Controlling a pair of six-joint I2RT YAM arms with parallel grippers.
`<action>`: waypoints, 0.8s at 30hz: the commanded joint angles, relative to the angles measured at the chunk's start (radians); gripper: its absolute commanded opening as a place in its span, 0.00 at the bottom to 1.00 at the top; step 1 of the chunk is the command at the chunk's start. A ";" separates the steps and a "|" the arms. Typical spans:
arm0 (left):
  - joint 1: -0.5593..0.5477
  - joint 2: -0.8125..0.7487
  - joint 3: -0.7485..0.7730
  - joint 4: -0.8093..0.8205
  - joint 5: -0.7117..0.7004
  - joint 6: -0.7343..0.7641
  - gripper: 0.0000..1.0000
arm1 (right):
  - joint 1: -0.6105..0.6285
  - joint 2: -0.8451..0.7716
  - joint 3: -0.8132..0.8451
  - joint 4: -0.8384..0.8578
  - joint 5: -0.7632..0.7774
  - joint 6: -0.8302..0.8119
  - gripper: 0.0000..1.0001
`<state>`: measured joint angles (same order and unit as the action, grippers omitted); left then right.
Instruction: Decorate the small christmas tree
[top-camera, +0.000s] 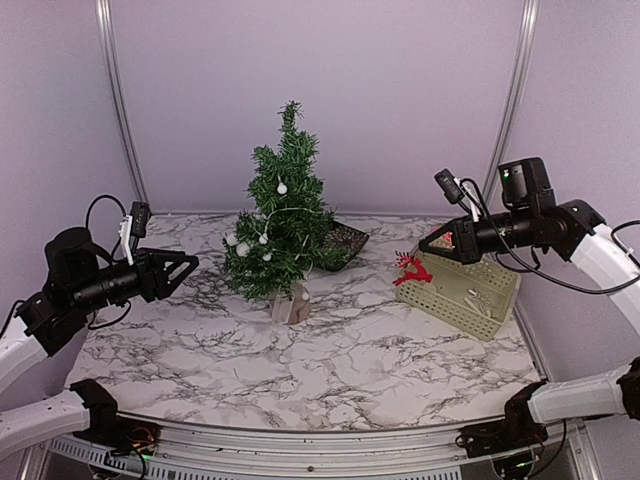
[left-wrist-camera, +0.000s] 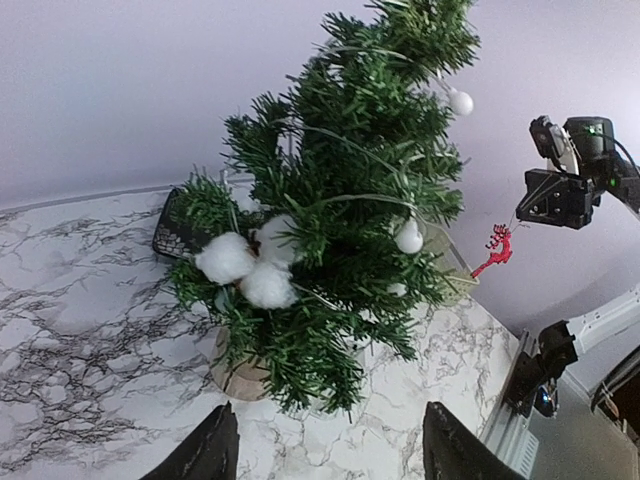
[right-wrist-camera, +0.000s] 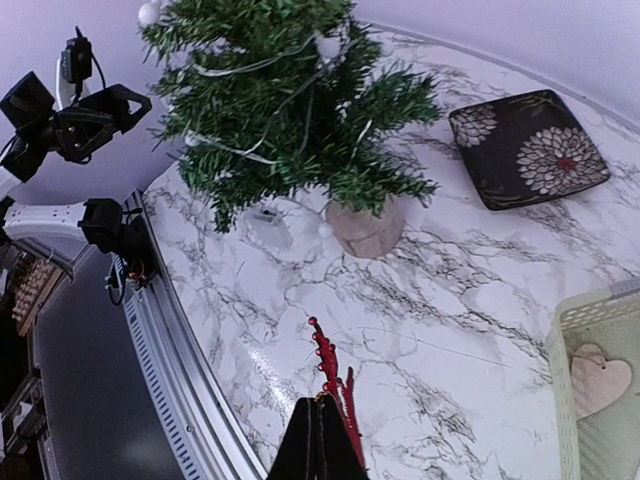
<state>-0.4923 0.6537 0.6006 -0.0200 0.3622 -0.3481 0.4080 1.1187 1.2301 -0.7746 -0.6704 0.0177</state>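
The small christmas tree (top-camera: 285, 210) stands mid-table on its log-slice base (right-wrist-camera: 365, 228). It carries white baubles (left-wrist-camera: 408, 237), a thin light wire and cotton balls (left-wrist-camera: 245, 270). My left gripper (top-camera: 185, 268) hovers left of the tree, open and empty, its fingertips (left-wrist-camera: 210, 450) framing the tree's lower branches. My right gripper (top-camera: 430, 245) is raised to the right of the tree, above the basket's near corner. It is shut (right-wrist-camera: 322, 440) on the top of a red reindeer ornament (right-wrist-camera: 330, 370), which dangles below it (top-camera: 412, 267).
A pale green perforated basket (top-camera: 480, 305) sits at the right with a wooden heart (right-wrist-camera: 598, 380) inside. A dark floral plate (top-camera: 345, 243) lies behind the tree. A small clear box (top-camera: 290, 303) stands by the tree's base.
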 joint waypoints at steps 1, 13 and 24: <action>-0.090 -0.015 -0.017 -0.075 -0.045 0.049 0.62 | 0.094 -0.019 -0.021 0.032 -0.029 -0.028 0.00; -0.171 0.085 -0.009 0.000 -0.135 0.114 0.59 | 0.315 0.149 0.040 0.127 0.015 -0.112 0.00; -0.181 0.171 0.001 0.091 -0.132 0.143 0.55 | 0.477 0.389 0.199 0.178 0.066 -0.203 0.00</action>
<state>-0.6666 0.8093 0.5907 0.0032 0.2413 -0.2272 0.8474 1.4536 1.3430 -0.6392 -0.6334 -0.1329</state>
